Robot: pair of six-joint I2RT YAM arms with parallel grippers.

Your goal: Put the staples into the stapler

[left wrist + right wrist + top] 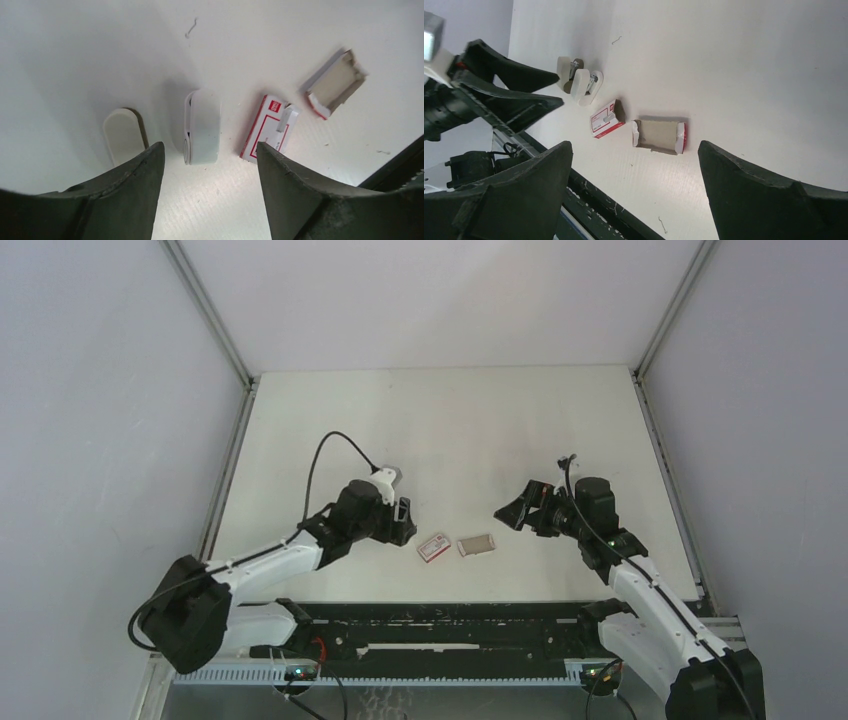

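The white stapler (202,127) lies on the table just beyond my left fingertips, with a second white part (122,135) beside it. In the right wrist view the stapler (580,82) looks hinged open, with grey metal showing. The empty cardboard tray lies right of the red-and-white box sleeve (433,547). The tray also shows in the left wrist view (336,82) and in the right wrist view (659,136). My left gripper (403,520) (209,147) is open over the stapler, hiding it from above. My right gripper (508,512) (634,145) is open and empty, right of the tray.
A small pale grey strip (286,119) lies on the box sleeve (265,130). A bent loose staple (191,27) lies farther back. The black rail (440,630) runs along the near table edge. Grey walls stand on the left and right.
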